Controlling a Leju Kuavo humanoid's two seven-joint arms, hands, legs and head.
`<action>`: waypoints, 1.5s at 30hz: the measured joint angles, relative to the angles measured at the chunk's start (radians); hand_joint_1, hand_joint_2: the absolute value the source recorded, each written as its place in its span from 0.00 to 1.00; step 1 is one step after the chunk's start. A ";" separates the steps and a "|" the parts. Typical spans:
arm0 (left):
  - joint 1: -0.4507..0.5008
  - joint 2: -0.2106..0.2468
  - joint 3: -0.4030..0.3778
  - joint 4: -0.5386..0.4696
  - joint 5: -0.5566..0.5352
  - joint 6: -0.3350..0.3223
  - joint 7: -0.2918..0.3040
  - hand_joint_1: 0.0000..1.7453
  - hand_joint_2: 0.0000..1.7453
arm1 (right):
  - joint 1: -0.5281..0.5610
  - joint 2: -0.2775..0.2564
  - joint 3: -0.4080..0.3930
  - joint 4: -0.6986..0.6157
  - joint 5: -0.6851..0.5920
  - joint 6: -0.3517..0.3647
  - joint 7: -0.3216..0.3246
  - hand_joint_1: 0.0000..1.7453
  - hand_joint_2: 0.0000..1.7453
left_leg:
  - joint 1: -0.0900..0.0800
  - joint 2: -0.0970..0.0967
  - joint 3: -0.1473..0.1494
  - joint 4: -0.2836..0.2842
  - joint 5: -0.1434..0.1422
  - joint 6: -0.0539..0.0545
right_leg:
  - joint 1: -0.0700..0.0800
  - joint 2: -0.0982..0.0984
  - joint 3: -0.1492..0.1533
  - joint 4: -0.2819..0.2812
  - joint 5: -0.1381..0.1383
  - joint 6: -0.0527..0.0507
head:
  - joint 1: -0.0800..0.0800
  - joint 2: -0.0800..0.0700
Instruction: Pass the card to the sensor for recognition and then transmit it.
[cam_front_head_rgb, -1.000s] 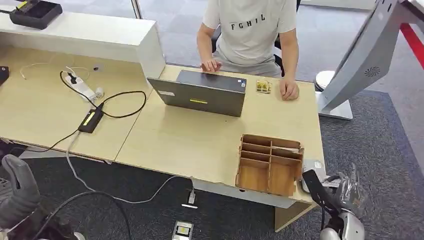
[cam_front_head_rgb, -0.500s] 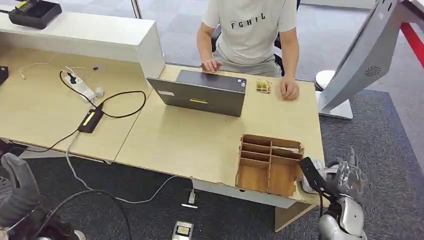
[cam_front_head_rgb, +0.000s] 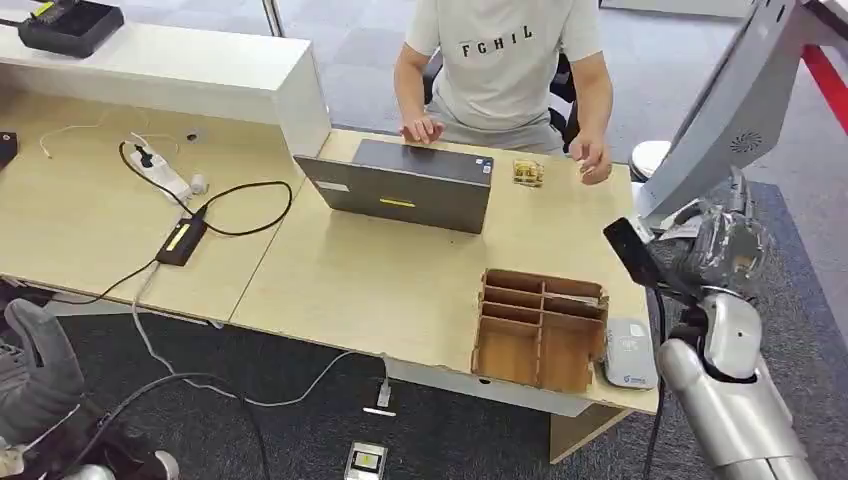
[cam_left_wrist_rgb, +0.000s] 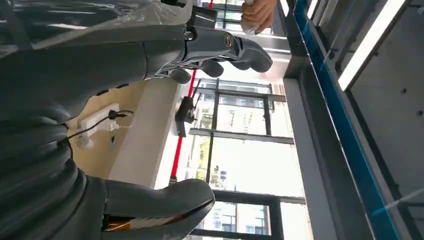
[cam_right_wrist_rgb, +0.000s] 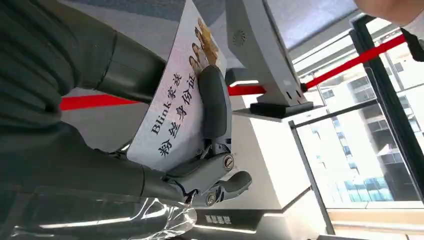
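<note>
**Card held high, person waiting across the table**

The person is sitting across the table, forward-left of the right hand, which is pinching the card. The left hand is hanging low, fingers spread, holding nothing.

Wooden desk, grey carpet
</note>
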 joint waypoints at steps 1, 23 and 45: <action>-0.004 0.000 -0.001 0.002 0.001 0.000 0.000 0.00 1.00 | -0.010 0.005 0.005 0.000 0.006 0.002 -0.001 1.00 1.00 | 0.000 0.000 0.000 0.000 0.000 0.000 | 0.000 0.000 0.000 0.000 0.000 0.000 | 0.000 0.000; 0.003 -0.045 -0.008 0.041 -0.059 0.000 0.000 0.00 1.00 | -0.204 0.284 0.100 0.264 0.129 -0.003 -0.040 1.00 1.00 | 0.000 -0.001 -0.003 0.000 0.001 -0.001 | 0.000 -0.001 -0.002 0.001 0.000 0.000 | 0.000 0.000; 0.037 -0.048 -0.005 0.037 -0.046 0.000 0.000 0.00 1.00 | -0.234 0.297 0.117 0.383 0.148 0.045 0.004 0.00 1.00 | 0.000 -0.001 -0.003 0.000 0.001 -0.001 | 0.000 -0.001 -0.003 0.001 0.000 0.000 | 0.000 0.000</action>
